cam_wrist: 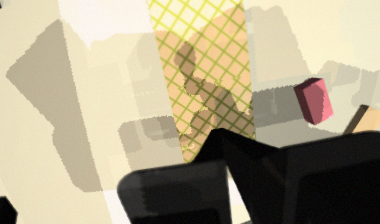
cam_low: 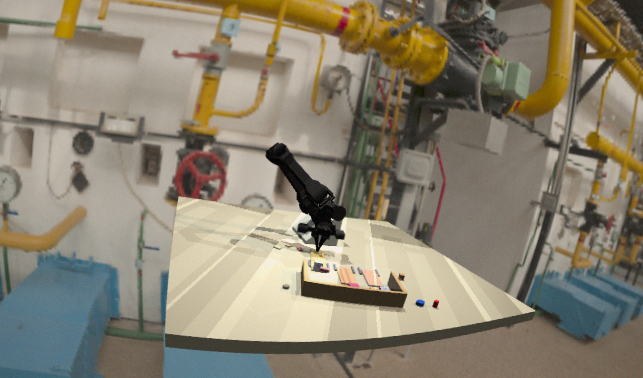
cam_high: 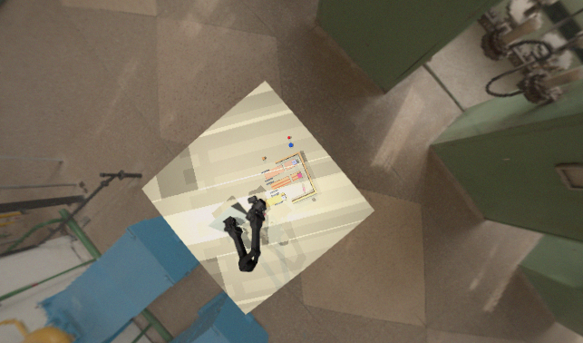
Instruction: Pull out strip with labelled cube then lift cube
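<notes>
The yellow cross-hatched strip (cam_high: 276,200) (cam_wrist: 206,55) lies in one piece, partly out of the open side of the tray. A small whitish cube (cam_high: 283,197) sits at its tray end; its label is too small to read. A plain orange strip (cam_high: 274,172) and a striped orange strip (cam_high: 280,182) each show a gap partway along. A pale blue cube (cam_high: 295,161) and a magenta cube (cam_high: 299,175) sit at their far parts. My gripper (cam_low: 318,249) (cam_wrist: 217,134) is shut, fingertips down at the yellow strip's near part. Whether they touch it cannot be told.
The tray (cam_high: 309,173) (cam_low: 352,294) has raised walls on three sides. Short dark guides stand by its open side. A pink block (cam_wrist: 315,101) and a tan block (cam_wrist: 369,119) lie beside the yellow strip. A blue piece (cam_low: 420,303) and a red piece (cam_low: 436,303) lie outside the tray.
</notes>
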Controlling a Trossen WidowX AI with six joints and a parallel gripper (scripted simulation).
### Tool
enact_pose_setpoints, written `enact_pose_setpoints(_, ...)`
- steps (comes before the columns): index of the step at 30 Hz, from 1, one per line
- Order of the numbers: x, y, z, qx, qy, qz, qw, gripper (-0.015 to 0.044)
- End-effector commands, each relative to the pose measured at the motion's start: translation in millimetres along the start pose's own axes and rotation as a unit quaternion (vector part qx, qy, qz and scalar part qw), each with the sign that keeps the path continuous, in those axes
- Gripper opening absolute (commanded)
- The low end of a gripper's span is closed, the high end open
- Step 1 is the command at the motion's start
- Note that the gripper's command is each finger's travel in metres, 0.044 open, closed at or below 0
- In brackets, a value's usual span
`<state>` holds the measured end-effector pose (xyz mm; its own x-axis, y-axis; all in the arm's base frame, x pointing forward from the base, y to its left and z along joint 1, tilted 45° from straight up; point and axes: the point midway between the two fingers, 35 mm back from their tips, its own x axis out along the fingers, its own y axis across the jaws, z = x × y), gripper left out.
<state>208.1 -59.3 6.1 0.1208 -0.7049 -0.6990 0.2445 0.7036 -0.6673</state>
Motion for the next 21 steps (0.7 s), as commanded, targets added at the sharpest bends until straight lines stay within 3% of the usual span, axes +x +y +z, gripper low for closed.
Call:
enact_pose_setpoints(1, 4.2, -1.9, -10.5, -0.005, 0.014, -0.003, 1.000, 0.0000)
enact_pose_setpoints(13, 4.2, -1.9, -10.5, -0.005, 0.014, -0.003, 1.000, 0.0000)
enact_pose_setpoints(21, -41.9, 0.8, 2.2, -0.004, 0.014, -0.002, 1.000, 0.0000)
